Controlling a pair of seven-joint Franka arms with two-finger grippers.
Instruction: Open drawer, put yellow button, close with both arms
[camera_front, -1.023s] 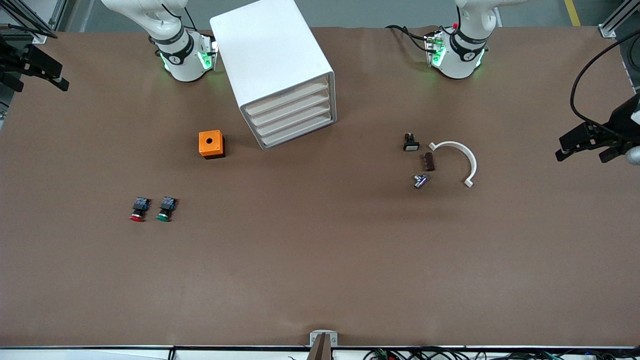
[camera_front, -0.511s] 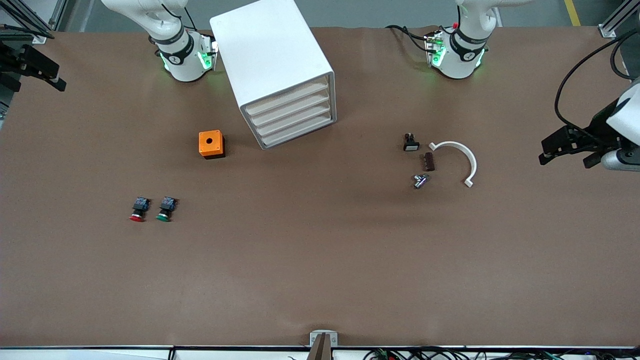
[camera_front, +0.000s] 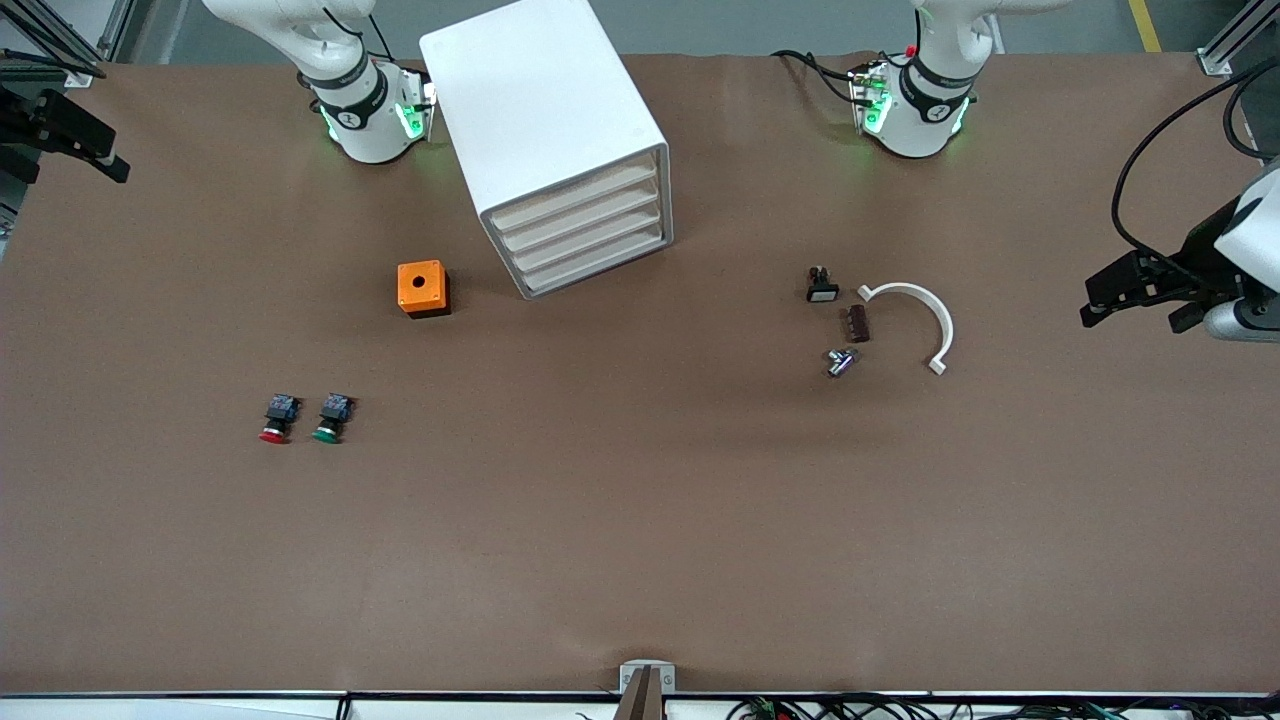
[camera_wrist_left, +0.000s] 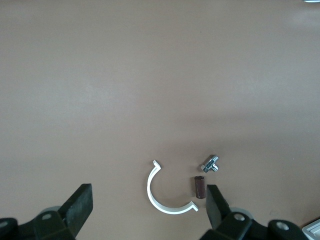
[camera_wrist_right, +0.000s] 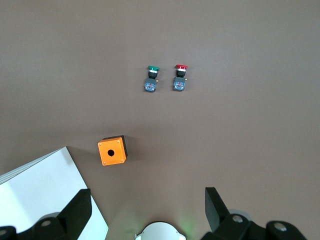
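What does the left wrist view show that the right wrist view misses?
Left wrist only: the white curved clip, the brown block and the small metal part, past the open left gripper. Right wrist only: the red button, the green button, the orange box, a corner of the cabinet, past the open right gripper. Both: bare brown table; no yellow button.

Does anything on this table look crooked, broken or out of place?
The white cabinet sits turned at an angle to the table edge, its four drawers all shut. No yellow button shows anywhere; only a red button and a green button lie side by side. Both pincers, left and right, wait open at the table's ends.
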